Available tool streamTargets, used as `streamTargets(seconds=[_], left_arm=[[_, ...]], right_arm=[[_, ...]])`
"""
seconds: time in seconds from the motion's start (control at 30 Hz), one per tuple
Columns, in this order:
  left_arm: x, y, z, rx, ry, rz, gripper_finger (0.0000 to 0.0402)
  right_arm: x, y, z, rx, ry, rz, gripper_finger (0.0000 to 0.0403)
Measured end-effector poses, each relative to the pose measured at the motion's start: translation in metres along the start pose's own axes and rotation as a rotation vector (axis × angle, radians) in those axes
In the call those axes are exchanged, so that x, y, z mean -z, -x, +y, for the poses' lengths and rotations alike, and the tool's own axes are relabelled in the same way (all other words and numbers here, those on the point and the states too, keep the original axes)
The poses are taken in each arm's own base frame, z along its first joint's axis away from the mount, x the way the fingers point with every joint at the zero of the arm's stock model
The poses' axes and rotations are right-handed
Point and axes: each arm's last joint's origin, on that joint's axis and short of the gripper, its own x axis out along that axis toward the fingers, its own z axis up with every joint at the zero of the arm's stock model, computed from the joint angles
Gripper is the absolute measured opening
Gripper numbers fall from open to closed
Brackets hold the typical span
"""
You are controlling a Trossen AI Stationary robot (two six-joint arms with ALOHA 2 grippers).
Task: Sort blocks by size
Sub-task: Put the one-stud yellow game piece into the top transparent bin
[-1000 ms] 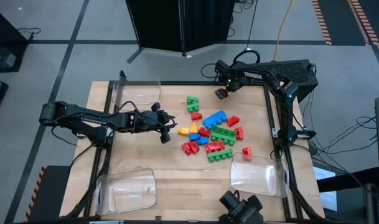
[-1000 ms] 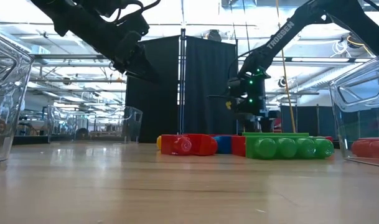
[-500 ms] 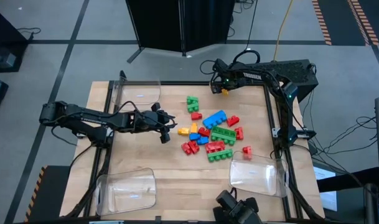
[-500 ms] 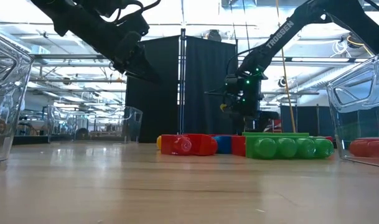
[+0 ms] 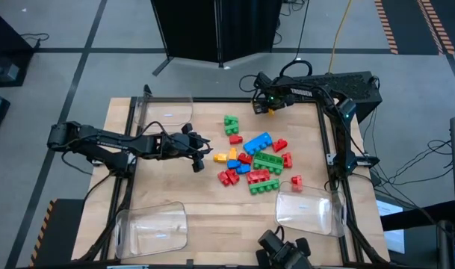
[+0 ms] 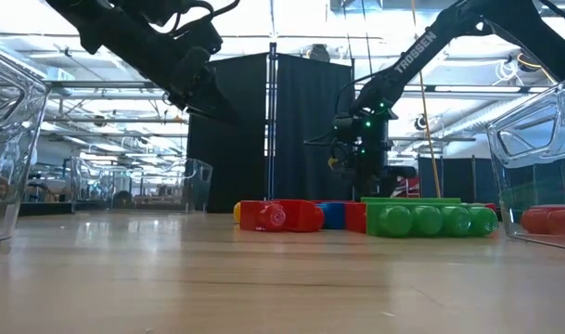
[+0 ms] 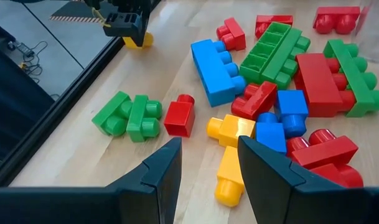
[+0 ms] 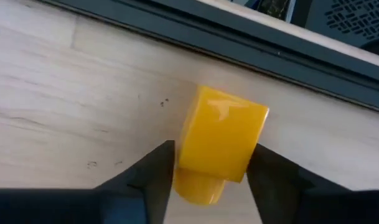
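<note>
Several studded blocks [image 5: 253, 161] in red, green, blue and yellow lie in a loose pile on the wooden table, right of its middle, and show close up in the left wrist view [image 7: 270, 93]. A small yellow block [image 8: 221, 140] sits apart at the table's far edge, between the fingers of my right gripper [image 5: 265, 106], which points down at it. My left gripper [image 5: 199, 153] hovers open left of the pile, nothing between its fingers [image 7: 209, 168]. My right gripper pinches the small yellow block by two opposite sides [image 8: 192, 146] between its two fingers, coming from above and pointing down. The block stands by the table's far rail. Whether its underside rests on the wood I cannot tell.
Three clear plastic trays stand at the table's corners: far left [image 5: 165, 112], near left [image 5: 152, 228], near right [image 5: 309, 209]. A red block [image 5: 296, 182] lies at the near right tray's far edge. A black rail [image 8: 239, 37] runs along the far edge, right behind the yellow block.
My right gripper has rolled about its own pointing line at the far edge and shifted slightly toward the far left. The yellow block, hidden under it a second ago, now shows beside its fingers in the high view. My left arm has kept still.
</note>
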Motion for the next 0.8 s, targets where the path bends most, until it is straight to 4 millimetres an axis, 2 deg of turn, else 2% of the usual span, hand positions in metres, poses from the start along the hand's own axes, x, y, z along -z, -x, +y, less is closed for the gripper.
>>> streamTargets(seconds=[0.1, 0.2, 0.43, 0.8], left_arm=[[0.000, 0.000, 0.000, 0.000, 0.000, 0.000, 0.0158], [0.000, 0.000, 0.000, 0.000, 0.000, 0.000, 0.0158], [-0.001, 0.000, 0.000, 0.000, 0.019, -0.004, 0.0158], [-0.001, 0.000, 0.001, -0.035, 0.033, -0.014, 0.0158]], right_arm=[[0.000, 0.000, 0.001, -0.005, 0.001, -0.006, 0.0135], [0.000, 0.000, 0.002, -0.008, 0.018, -0.003, 0.0120], [0.007, 0.003, 0.012, -0.018, 0.105, 0.003, 0.0133], [0.032, 0.024, 0.053, -0.080, 0.362, -0.056, 0.0133]])
